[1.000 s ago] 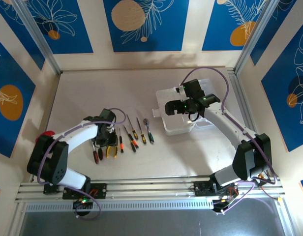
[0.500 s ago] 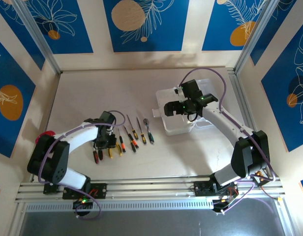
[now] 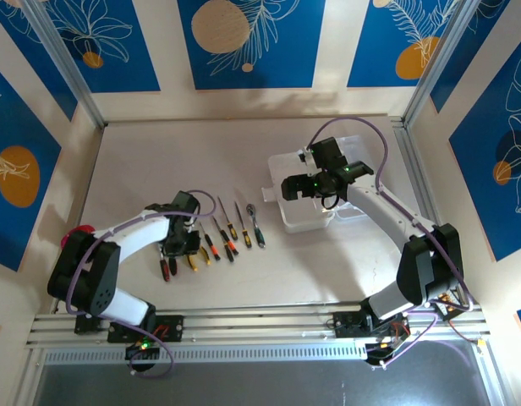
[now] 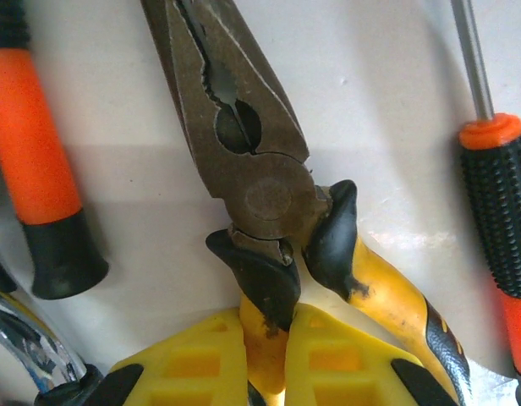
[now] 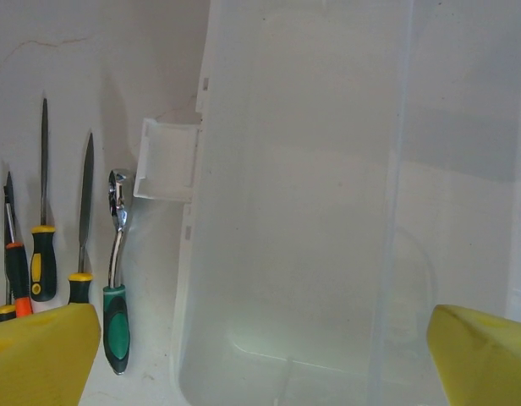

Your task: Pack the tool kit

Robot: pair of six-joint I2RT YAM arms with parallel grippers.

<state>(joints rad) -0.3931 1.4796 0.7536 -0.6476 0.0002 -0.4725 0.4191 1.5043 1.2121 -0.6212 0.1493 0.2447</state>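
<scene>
Pale table point(image 3: 159, 161): pliers point(image 4: 260, 169), screwdrivers point(image 5: 42, 254), ratchet point(image 5: 116, 296) in row; clear box point(image 5: 294, 211) right.

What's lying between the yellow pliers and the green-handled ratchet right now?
Thin screwdrivers, laid side by side on the table, fill the stretch between the yellow pliers and the ratchet. The top view shows the whole row.

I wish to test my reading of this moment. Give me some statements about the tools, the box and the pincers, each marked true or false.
The clear box holds several tools. False: it looks empty.
The right pincer hangs open above the box. True.
The ratchet has a green handle. True.
The left pincer grips the ratchet. False: one handle of the yellow-handled pliers sits between its fingers.
</scene>
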